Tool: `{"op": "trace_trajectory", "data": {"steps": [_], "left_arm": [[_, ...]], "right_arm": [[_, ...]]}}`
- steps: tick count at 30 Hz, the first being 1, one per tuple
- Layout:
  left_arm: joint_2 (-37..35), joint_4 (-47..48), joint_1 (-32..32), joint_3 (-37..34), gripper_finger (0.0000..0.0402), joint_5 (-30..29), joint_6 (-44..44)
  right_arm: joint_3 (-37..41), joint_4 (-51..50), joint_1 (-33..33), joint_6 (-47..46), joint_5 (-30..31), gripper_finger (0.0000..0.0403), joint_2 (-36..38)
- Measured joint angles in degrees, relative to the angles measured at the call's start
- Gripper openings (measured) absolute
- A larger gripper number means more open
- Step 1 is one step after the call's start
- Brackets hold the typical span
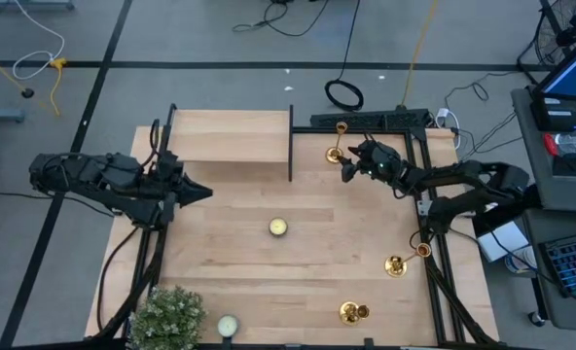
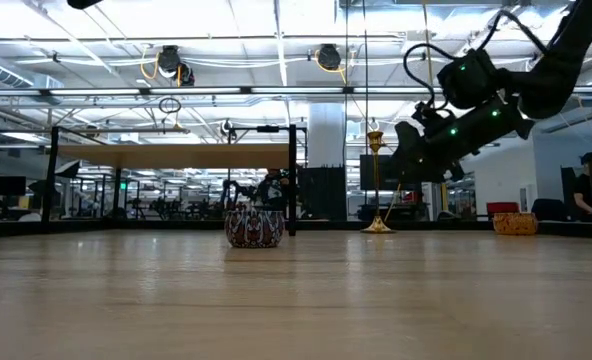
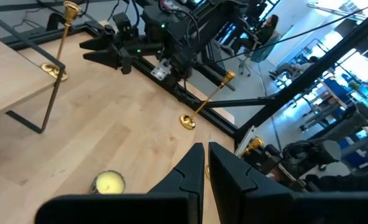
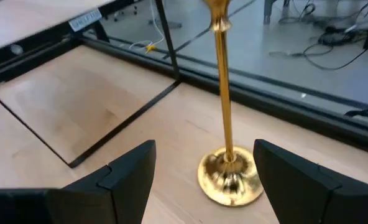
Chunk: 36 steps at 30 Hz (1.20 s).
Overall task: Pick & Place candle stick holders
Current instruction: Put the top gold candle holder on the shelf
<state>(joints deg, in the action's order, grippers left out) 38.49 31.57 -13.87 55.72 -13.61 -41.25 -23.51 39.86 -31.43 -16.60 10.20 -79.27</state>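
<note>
Three gold candlesticks point(image 1: 336, 142) (thin stems)

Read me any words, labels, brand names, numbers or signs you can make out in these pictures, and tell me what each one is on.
No text can be read in any view.
White label strip on the raised wooden shelf: print too blurred to read.
Blue monitor screen beside the table: nothing legible.

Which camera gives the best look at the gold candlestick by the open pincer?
The right wrist view: the candlestick stands upright, filling the frame. The high view shows it tiny, the low view distant, the left wrist view at an edge.
</note>
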Motion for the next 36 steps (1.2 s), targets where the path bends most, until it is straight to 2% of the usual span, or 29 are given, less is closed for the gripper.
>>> {"op": "trace_trajectory", "data": {"steps": [5, 11, 20, 27, 36], "left_arm": [[0.1, 0.0, 0.0, 0.0, 0.0026, 0.0, -0.5], [0.1, 0.0, -0.5, 0.0, 0.0026, 0.0, -2.0], [0.1, -0.1, -3.0, 0.0, 0.0026, -1.3, -2.5], [0.1, 0.0, -3.9, 0.0, 0.0026, -4.0, -2.4], [0.1, 0.0, -3.9, 0.0, 0.0026, -4.1, -3.5]], "right_arm": [[-5.3, -0.1, -0.1, 3.1, -0.3, 0.027, -3.9], [-11.7, -6.8, -0.2, 7.3, 0.0, 0.027, -7.8], [-11.6, -10.1, -0.1, 6.9, 0.7, 0.027, -7.5], [-11.6, -8.2, -1.0, 8.4, 6.3, 0.027, -7.6], [-11.6, -7.4, -3.9, 4.7, 4.9, 0.0265, -7.6]]}}
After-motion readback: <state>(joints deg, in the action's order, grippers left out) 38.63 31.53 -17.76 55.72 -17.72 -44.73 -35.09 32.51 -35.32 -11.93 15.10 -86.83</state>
